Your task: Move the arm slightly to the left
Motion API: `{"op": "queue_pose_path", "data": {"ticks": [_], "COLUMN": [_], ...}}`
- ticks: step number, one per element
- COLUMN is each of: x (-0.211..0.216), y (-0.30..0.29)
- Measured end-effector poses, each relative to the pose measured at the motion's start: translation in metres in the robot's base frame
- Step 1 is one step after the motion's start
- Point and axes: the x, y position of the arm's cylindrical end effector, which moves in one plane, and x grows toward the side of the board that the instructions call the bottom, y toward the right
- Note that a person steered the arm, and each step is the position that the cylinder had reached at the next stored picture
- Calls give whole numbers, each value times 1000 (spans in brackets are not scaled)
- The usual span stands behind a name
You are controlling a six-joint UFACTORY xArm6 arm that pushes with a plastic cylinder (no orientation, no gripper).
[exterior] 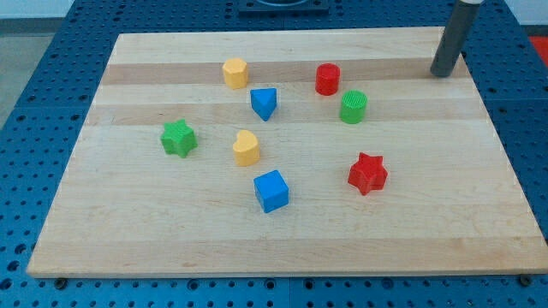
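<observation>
My tip (443, 74) rests on the wooden board (128, 231) near its top right corner, apart from every block. The nearest blocks are the green cylinder (353, 107) and the red cylinder (328, 79), both to the tip's left. Further left are a blue triangular block (265, 103) and a yellow hexagonal block (235, 73). A green star (179, 138) lies at the view's left, a yellow heart-shaped block (246, 148) and a blue cube (271, 191) near the middle, and a red star (368, 173) at the lower right.
The board lies on a blue perforated table (51, 77). A dark fixture (282, 7) sits just beyond the board's top edge.
</observation>
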Motion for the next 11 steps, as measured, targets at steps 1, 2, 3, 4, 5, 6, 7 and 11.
{"op": "queue_pose_path", "data": {"ticks": [1,2,3,4,5,6,7,11], "x": [0,0,0,0,0,0,0,0], "y": [-2,-3,-4,-9,-9,-9,-14,-18]}}
